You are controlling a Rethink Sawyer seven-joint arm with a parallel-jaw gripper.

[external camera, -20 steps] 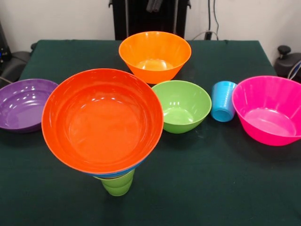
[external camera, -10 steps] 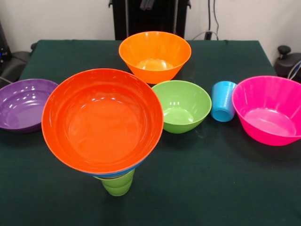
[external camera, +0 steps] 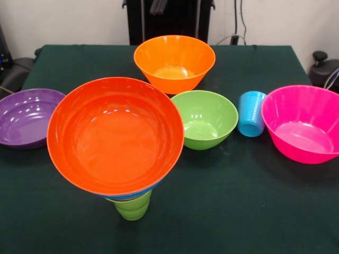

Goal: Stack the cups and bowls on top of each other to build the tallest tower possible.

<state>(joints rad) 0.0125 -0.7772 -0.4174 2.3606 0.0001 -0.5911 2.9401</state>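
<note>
At the front left stands a tower: a lime green cup point(external camera: 132, 207) at the bottom, a blue bowl point(external camera: 139, 193) showing only as a thin rim, and a big orange-red bowl point(external camera: 115, 135) on top. Standing alone on the cloth are a yellow-orange bowl point(external camera: 175, 61) at the back, a green bowl point(external camera: 205, 119) in the middle, a light blue cup point(external camera: 251, 112) to its right, a pink bowl point(external camera: 302, 124) at the right edge and a purple bowl point(external camera: 26, 116) at the left edge. Only the dark tip of the gripper point(external camera: 157, 6) shows at the top edge, high behind the yellow-orange bowl.
A dark green cloth covers the table point(external camera: 238, 201). Black equipment sits off the table at the left point(external camera: 16, 69) and at the right point(external camera: 324, 66). Cables hang on the wall behind.
The gripper tip at the top edge has slid to the left. The bowls, the cups and the tower have not moved.
</note>
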